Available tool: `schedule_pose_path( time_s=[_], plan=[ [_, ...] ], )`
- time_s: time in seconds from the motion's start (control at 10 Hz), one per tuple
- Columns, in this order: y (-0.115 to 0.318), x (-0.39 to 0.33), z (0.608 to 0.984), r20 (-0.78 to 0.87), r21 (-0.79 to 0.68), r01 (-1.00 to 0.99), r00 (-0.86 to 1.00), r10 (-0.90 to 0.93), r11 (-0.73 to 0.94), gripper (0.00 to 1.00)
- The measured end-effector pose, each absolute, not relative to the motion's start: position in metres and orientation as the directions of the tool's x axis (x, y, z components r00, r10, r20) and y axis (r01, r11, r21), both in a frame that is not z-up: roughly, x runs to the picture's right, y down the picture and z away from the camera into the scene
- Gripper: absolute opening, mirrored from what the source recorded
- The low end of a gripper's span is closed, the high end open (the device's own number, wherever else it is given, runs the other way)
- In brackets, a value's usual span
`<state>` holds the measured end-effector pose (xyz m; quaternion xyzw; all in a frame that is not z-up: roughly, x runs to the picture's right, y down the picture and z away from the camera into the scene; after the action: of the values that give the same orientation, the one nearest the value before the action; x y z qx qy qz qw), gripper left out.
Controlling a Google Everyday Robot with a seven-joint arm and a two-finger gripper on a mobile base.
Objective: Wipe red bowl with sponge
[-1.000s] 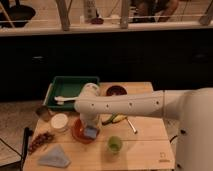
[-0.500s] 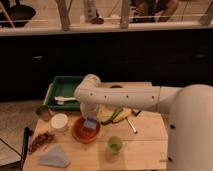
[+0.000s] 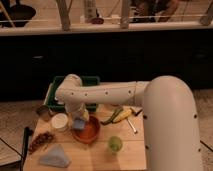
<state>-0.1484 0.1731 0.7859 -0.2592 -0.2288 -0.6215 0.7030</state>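
Since a second ago the white arm (image 3: 105,92) has swung leftward across the bench (image 3: 100,152), and its elbow now bulges over the green tray (image 3: 55,86) instead of sitting nearer the middle; the hand (image 3: 80,121) has moved across to the left rim of the red bowl (image 3: 88,131). The hand is closed. The sponge (image 3: 78,124), a small light-blue block, sits right under the hand at the bowl's left edge, touching or just over the rim; whether it is gripped or only pressed on is not visible.

The red bowl stands near the middle of the wooden bench, slightly left. Just beside it to the left is a white round cup (image 3: 59,121), close enough that the two nearly touch. A green cup (image 3: 115,144) stands in front and to the right of the bowl, near but apart. Behind and to the right of the bowl lie a yellow and green banana (image 3: 120,115) and a thin pale utensil (image 3: 131,125). At the front left corner lies a pale blue-grey folded cloth (image 3: 54,156), and behind it a small dark reddish cluster (image 3: 41,140). The green tray is at the back left, partly hidden by the arm. No readable writing, label or brand shows on anything
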Motion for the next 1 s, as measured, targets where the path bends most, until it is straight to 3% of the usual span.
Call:
schedule_pose_path(
  time_s=[0.5,1.0],
  plan=[
    [0.217,-0.129,0.774,0.677,-0.059,0.996,0.086,-0.731,0.063,0.00],
    [0.213,-0.069,0.767,0.652,-0.098,0.975,0.213,-0.727,0.197,0.00]
  ],
)
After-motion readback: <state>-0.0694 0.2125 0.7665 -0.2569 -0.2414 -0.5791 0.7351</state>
